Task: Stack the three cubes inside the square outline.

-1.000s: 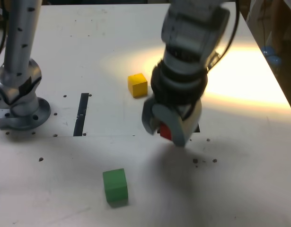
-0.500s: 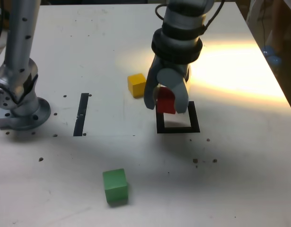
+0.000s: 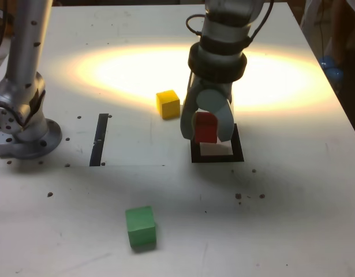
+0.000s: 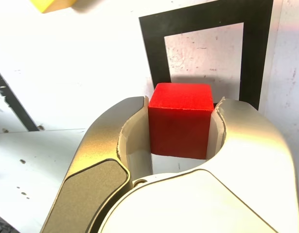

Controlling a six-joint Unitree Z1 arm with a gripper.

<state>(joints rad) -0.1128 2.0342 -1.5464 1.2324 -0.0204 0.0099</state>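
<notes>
My gripper (image 3: 205, 128) is shut on the red cube (image 3: 205, 127), holding it just above the far part of the square outline (image 3: 217, 157). In the wrist view the red cube (image 4: 180, 119) sits pinched between the two fingers (image 4: 121, 145), with the square outline (image 4: 156, 43) and its white centre right beyond it. The yellow cube (image 3: 168, 104) rests on the table to the exterior view's left of the gripper, and its corner (image 4: 51, 5) shows at the wrist picture's edge. The green cube (image 3: 141, 227) lies alone near the table's front edge.
A thin black strip (image 3: 100, 138) lies on the table at the exterior view's left. Beside it stands the arm's grey base (image 3: 24, 124). Small dark specks dot the white table (image 3: 292, 190). A bright light patch falls across the far half.
The gripper has carried the red cube back from just in front of the outline and now holds it over the outline's far part. The light patch has spread wider.
</notes>
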